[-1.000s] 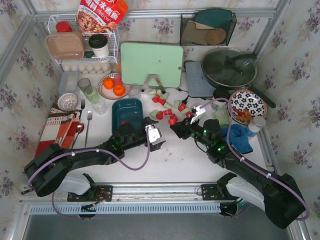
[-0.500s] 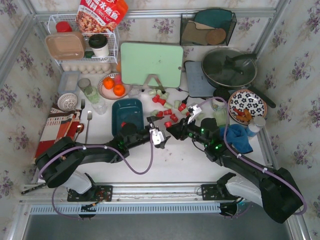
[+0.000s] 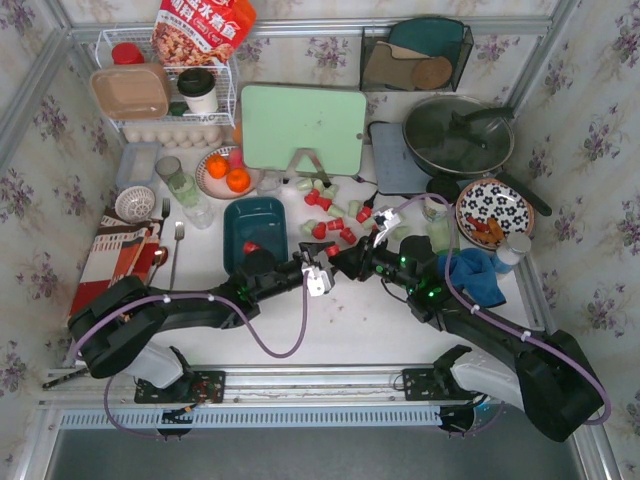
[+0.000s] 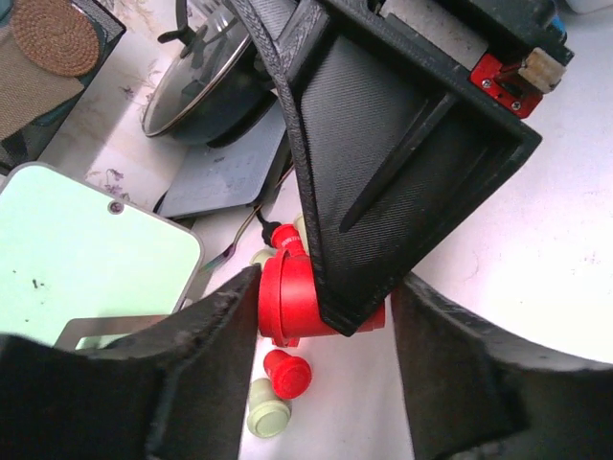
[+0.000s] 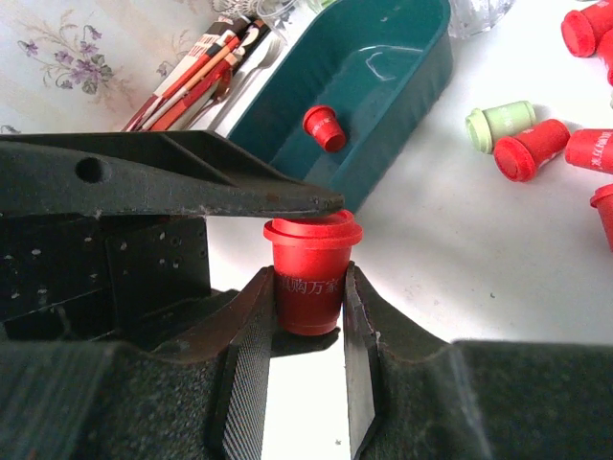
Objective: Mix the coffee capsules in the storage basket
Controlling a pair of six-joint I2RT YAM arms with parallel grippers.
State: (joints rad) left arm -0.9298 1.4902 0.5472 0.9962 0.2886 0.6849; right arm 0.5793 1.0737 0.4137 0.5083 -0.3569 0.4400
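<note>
- My right gripper (image 5: 306, 311) is clenched on a red capsule (image 5: 308, 257). The capsule is upright with its wide rim up, just off the near right corner of the storage basket (image 5: 383, 163).
- My left gripper (image 4: 324, 345) is about half open and closing. Its fingers (image 4: 192, 374) stand either side of that capsule and of the right gripper's tip. I cannot tell whether either pad touches the pod.
- I read this as a hand-over from right to left, with the drop into the basket not yet made.
- Inside the basket I see only a lone red pod (image 5: 325, 127), lying on its side.
- The loose capsules (image 3: 320, 230), red and mint, lie scattered on the table to the right of the basket, so I judge the task barely started.
- For the next move I want the left fingers to close squarely on the cup's body. Only then should the right let go, and the left can carry the pod over the basket.
- The two tips are crowded, so closing could pinch the right finger instead of the capsule.
</note>
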